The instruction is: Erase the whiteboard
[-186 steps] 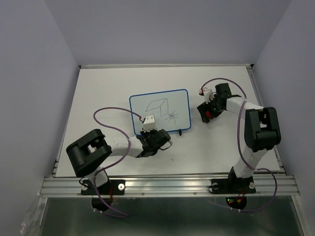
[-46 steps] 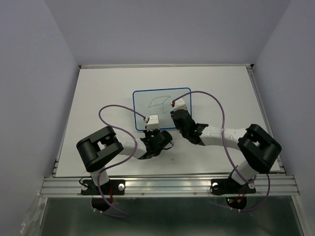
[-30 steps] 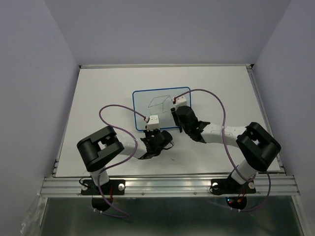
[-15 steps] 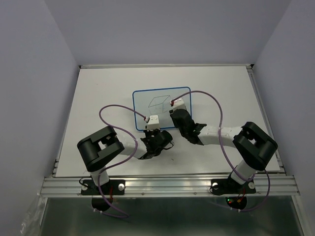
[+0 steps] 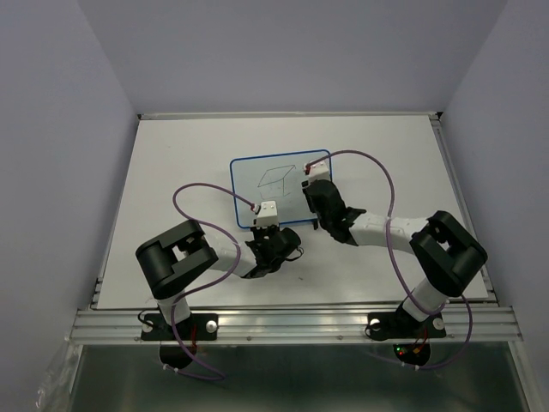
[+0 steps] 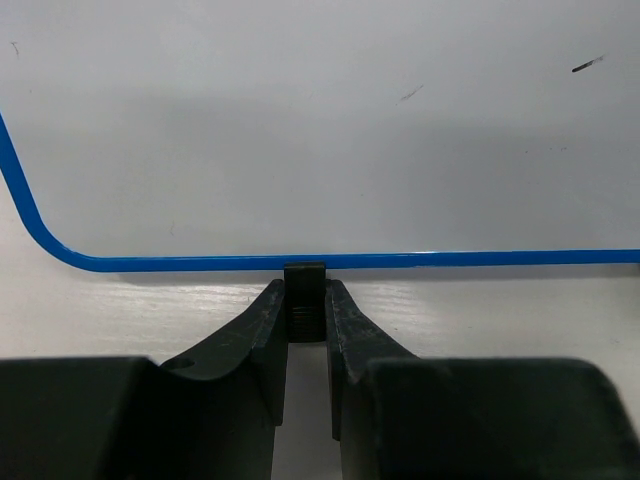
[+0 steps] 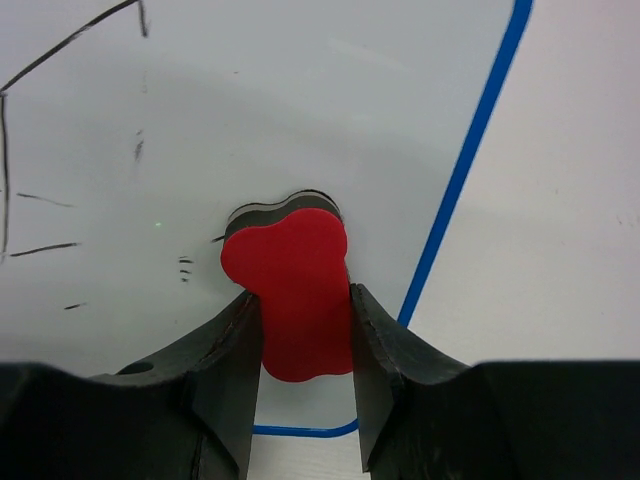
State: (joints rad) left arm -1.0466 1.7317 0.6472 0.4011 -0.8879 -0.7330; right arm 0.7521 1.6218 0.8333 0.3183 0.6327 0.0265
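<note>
In the middle of the table (image 5: 171,163), the whiteboard (image 5: 253,197) lies with a thin black box sketch (image 5: 274,178) on its far half. On its right part, the right gripper (image 7: 302,300) pinches a red eraser (image 7: 285,250) set against the board just inside the blue rim (image 7: 470,150). At the near edge, the left gripper (image 6: 305,305) is clamped on the board's small black foot (image 6: 305,280).

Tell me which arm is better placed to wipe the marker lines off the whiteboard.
Right. The right claw grips the red eraser, on the whiteboard beside the marker lines. The left claw is shut on the board's black foot, with no eraser.
</note>
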